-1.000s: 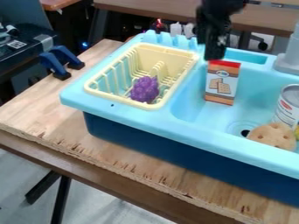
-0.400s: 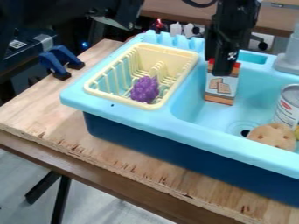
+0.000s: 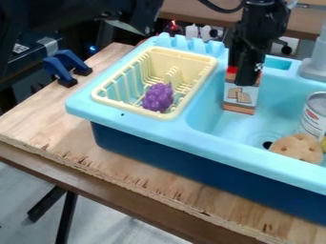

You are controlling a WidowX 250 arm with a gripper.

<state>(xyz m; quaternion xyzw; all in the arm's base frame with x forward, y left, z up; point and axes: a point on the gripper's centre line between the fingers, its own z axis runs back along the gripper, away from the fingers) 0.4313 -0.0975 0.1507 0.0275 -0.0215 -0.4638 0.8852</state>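
Note:
The black gripper (image 3: 246,75) hangs over the back left part of the blue sink, in front of the upper part of an upright box (image 3: 240,97) that has crackers pictured on it and a red top. The gripper hides much of the box's top, and whether they touch I cannot tell. Purple grapes (image 3: 157,97) lie in the cream dish rack (image 3: 124,107) on the left. A tin can (image 3: 314,116) stands at the sink's right, beside a round tan cookie-like toy (image 3: 297,148).
The sink's blue rim (image 3: 232,147) runs along the front, and a grey faucet base (image 3: 314,69) rises at the back right. Blue clamps (image 3: 58,70) grip the wooden table (image 3: 45,116) at the left. Part of a yellow thing (image 3: 323,144) shows at the right edge.
The gripper has come down from above the box to in front of its top, then shifted slightly right. More of the arm spans the upper left. The box, grapes and can have stayed put.

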